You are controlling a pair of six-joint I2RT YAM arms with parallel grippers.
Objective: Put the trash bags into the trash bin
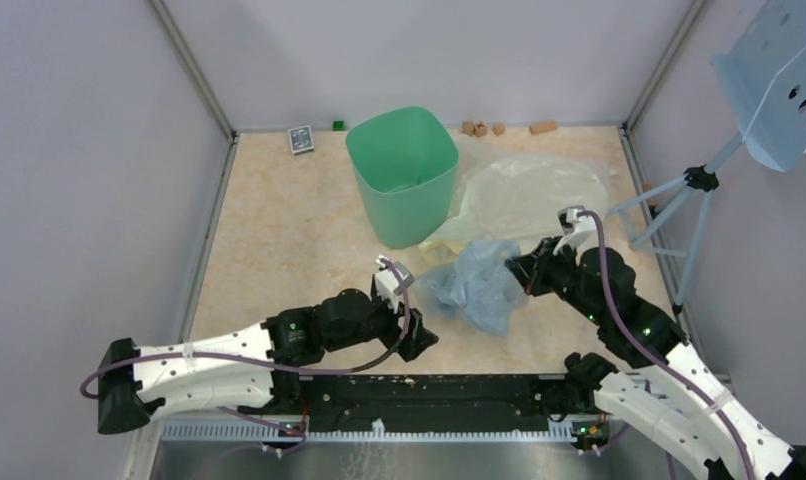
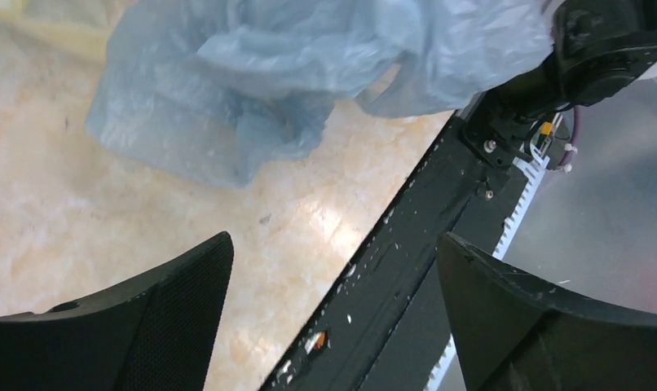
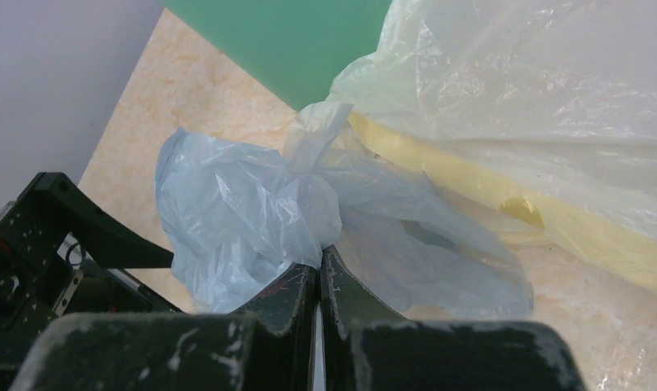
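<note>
Top view: pale blue trash bag [image 1: 476, 280] hangs crumpled from the right gripper, above the table [image 1: 279, 250], near the front edge; mint-green trash bin [image 1: 404, 205] stands upright and open at the bag's 11 o'clock, near but apart from it; cream-yellow bag [image 1: 529, 195] spread flat at the bin's 3 o'clock, its near edge touching or under the blue one. Right gripper [image 1: 519, 272] meets the blue bag at its 3 o'clock edge; left gripper [image 1: 419, 342] sits low at the bag's 8 o'clock, just beside it.

Left wrist view: left gripper [image 2: 333, 318] has its fingers [image 2: 146, 326] spread wide with nothing between them; blue bag [image 2: 252, 73] at 12 o'clock, clear of the pads; black rail [image 2: 407, 244] runs along the table edge.

Right wrist view: right gripper [image 3: 319, 285] is clenched on a fold of the blue bag [image 3: 235, 212], plastic bunched at the tips; bin wall [image 3: 293, 41] at 12 o'clock; cream-yellow bag [image 3: 537, 106] at 2 o'clock.

Step, as I judge it: grasp made, lift already begun; bag not in the bin. Next move calls for raising the bag above the rim, travelling toward 11 o'clock, and keeping the trailing film off the cream-yellow bag; the left arm could gather the loose side.

Writing: none readable; the card box [image 1: 300, 139] at the back wall shows a pattern, too small to read.
</note>
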